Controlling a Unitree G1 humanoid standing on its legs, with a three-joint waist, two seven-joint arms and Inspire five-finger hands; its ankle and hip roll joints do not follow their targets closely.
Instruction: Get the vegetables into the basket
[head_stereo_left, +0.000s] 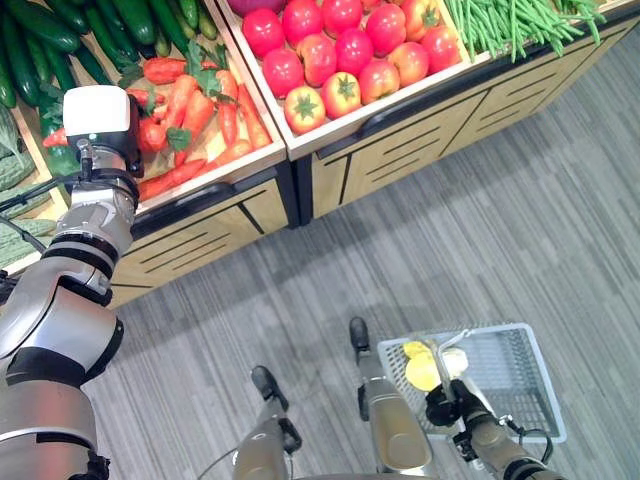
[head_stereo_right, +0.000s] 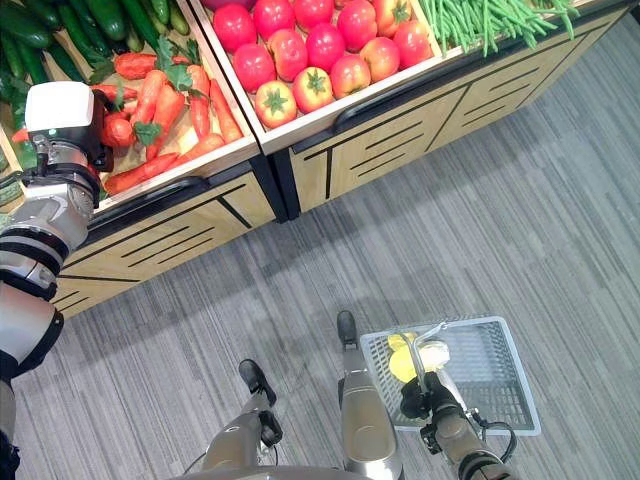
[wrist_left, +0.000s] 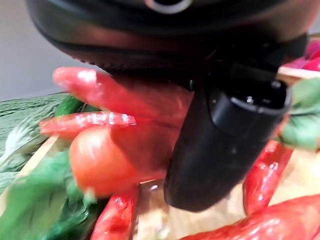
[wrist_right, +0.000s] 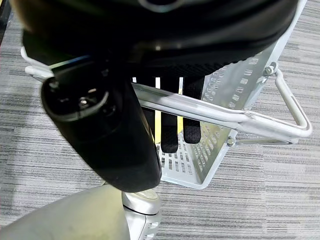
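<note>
Standing before a long wooden produce stand, the robot faces bins of cucumbers, carrots, tomatoes and green beans. Down at the floor on its right hangs a grey wire basket with something yellow already inside; the right hand has its fingers curled round the basket's metal handle and carries it.

The left hand is down in the carrot bin, thumb pressed against a carrot that sits against the palm. It looks like a grasp, though whether the fingers have fully closed on it cannot be told.

This is the picking step. The next move likely calls for lifting that carrot clear of its neighbours and their green tops, then carrying it across and down to the basket, which lies well apart from the bin.
</note>
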